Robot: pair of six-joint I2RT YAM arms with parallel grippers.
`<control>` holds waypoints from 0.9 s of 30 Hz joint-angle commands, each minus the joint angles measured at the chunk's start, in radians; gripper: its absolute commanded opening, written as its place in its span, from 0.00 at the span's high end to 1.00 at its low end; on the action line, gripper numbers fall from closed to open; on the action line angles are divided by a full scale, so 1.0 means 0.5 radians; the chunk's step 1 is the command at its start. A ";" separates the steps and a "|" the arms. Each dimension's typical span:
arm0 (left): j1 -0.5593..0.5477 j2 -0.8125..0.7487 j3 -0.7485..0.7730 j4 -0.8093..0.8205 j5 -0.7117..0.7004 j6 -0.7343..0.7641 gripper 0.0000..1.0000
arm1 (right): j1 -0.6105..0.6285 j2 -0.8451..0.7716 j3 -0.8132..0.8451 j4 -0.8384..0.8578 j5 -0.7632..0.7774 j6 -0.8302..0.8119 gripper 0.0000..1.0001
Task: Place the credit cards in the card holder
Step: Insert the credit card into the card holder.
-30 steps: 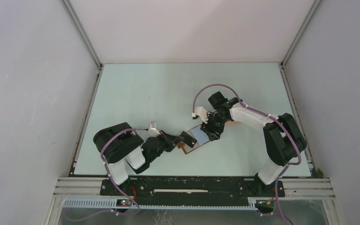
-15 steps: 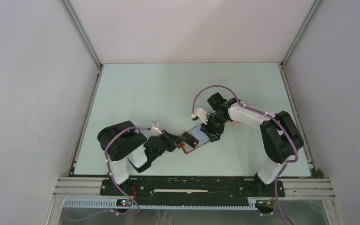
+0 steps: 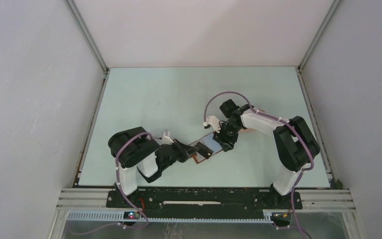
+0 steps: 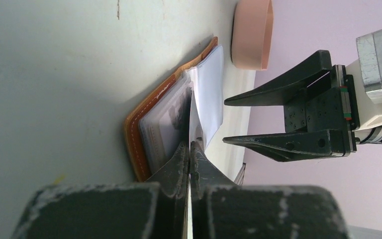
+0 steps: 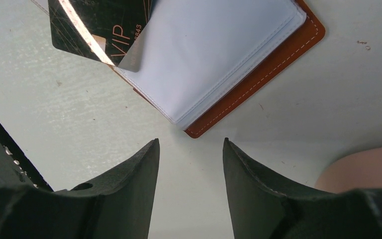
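Note:
The card holder (image 3: 208, 145) lies open on the table, brown leather (image 5: 274, 63) with clear inner sleeves (image 4: 159, 124). My left gripper (image 4: 190, 144) is shut on a black credit card (image 5: 98, 26) marked VIP. That card shows edge-on (image 4: 191, 110) in the left wrist view, its far end lying over the holder's sleeves. My right gripper (image 5: 190, 142) hangs open just past the holder's corner, holding nothing. It is also in the left wrist view (image 4: 226, 122), beside the holder. In the top view the left gripper (image 3: 196, 151) and right gripper (image 3: 223, 141) flank the holder.
A pink oval tray (image 4: 251, 32) sits on the table just beyond the holder, close to my right gripper, and shows again (image 5: 365, 169) in the right wrist view. White walls enclose the pale green table (image 3: 154, 99) on three sides.
My left arm has shifted slightly right, keeping the card at the holder. The right arm has drawn in a little toward the left. Both grippers keep their state.

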 commanded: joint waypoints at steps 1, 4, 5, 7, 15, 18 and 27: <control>0.036 0.071 0.077 0.030 0.136 -0.067 1.00 | -0.012 -0.009 0.075 0.001 0.002 0.014 0.42; 0.063 0.099 0.115 0.016 0.195 -0.077 1.00 | -0.011 -0.015 0.075 0.004 0.002 0.014 0.42; 0.071 0.101 0.124 0.001 0.207 -0.079 1.00 | -0.012 -0.019 0.075 0.004 0.002 0.013 0.42; 0.092 0.095 0.134 -0.032 0.225 -0.073 1.00 | -0.014 -0.020 0.075 0.005 0.002 0.016 0.42; 0.125 0.109 0.180 -0.090 0.304 -0.053 1.00 | -0.020 -0.031 0.076 0.004 0.002 0.014 0.42; 0.132 0.122 0.200 -0.097 0.324 -0.047 1.00 | -0.021 -0.034 0.075 0.004 0.002 0.014 0.42; 0.156 0.162 0.227 -0.108 0.375 -0.043 1.00 | -0.022 -0.037 0.076 0.005 -0.004 0.013 0.42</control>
